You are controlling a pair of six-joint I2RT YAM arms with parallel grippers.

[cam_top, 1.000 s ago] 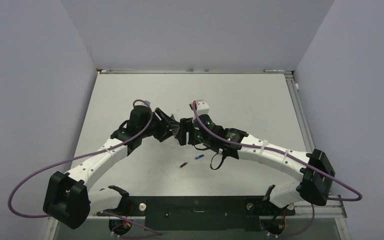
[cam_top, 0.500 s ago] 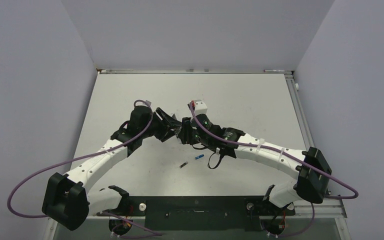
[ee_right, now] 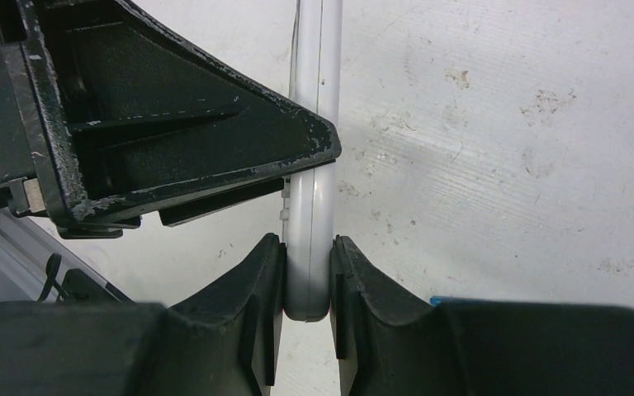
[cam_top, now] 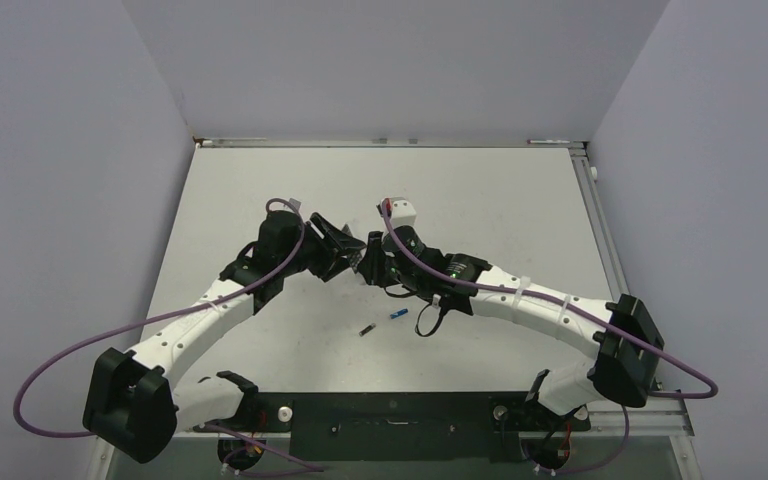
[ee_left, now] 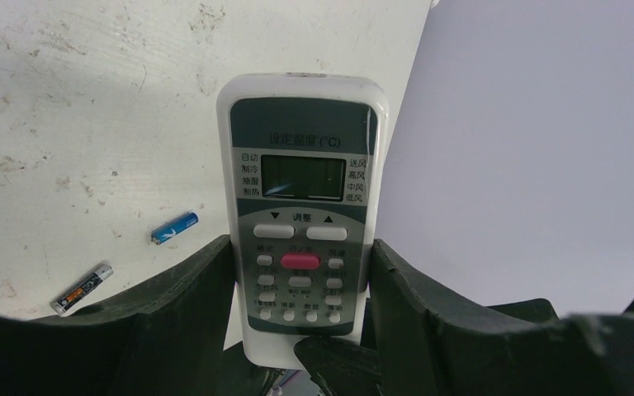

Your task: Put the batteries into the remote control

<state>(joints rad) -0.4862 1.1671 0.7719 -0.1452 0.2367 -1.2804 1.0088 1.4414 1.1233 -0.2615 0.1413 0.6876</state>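
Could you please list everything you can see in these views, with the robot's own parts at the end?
remote: one, white with a grey button face, held between both pincers.
blue battery: one, blue, lying loose on the table.
dark battery: one, grey-black, on the table near the blue one, not touching it.
table: one, white, scuffed.
left pincer: one, black, closed on the remote's long edges.
right pincer: one, black, closed on the remote's front and back at one end.
left arm, right arm: two, white and black, purple cables.
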